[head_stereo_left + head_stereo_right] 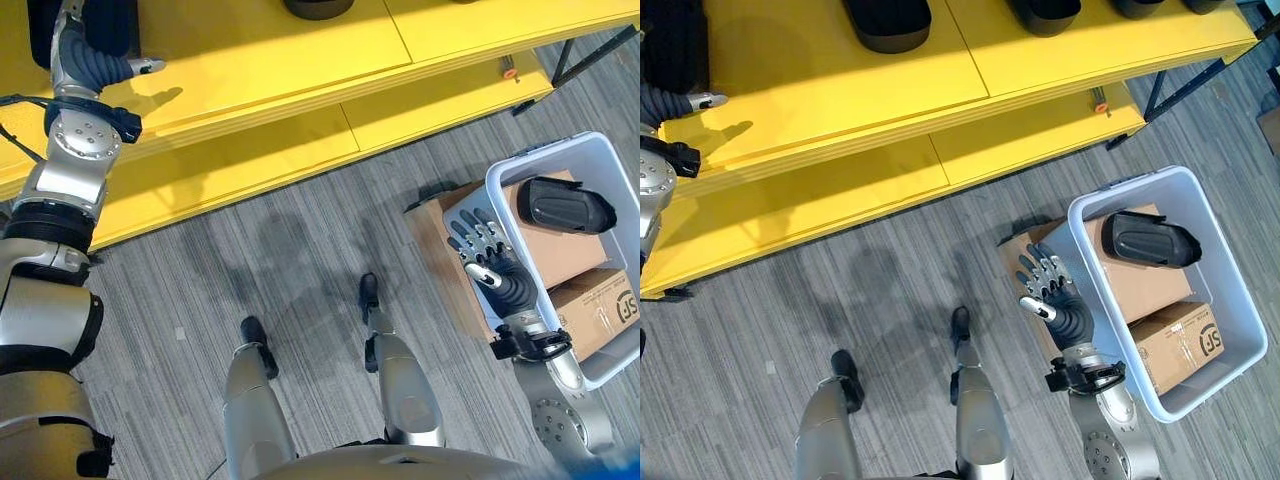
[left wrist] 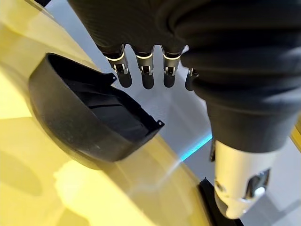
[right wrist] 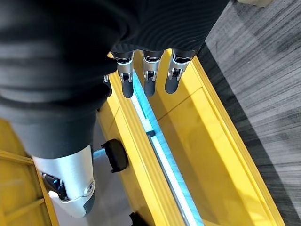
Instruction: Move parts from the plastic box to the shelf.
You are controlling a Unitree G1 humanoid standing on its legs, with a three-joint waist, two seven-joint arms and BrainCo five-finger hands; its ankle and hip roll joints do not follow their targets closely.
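A black curved plastic part (image 1: 1150, 240) is seen inside the pale grey plastic box (image 1: 1241, 300); beside the box, the right hand (image 1: 1055, 295) is held empty with fingers (image 1: 1032, 270) spread. Above the yellow shelf (image 1: 300, 60), the left hand (image 2: 141, 28) is held with fingers (image 2: 147, 75) straight, empty.

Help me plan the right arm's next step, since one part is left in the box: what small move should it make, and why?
Probably reach the right hand to the right over the plastic box's rim toward the black part. The hand is open and empty at the box's near wall, and the part lies untouched on the cardboard cartons inside.
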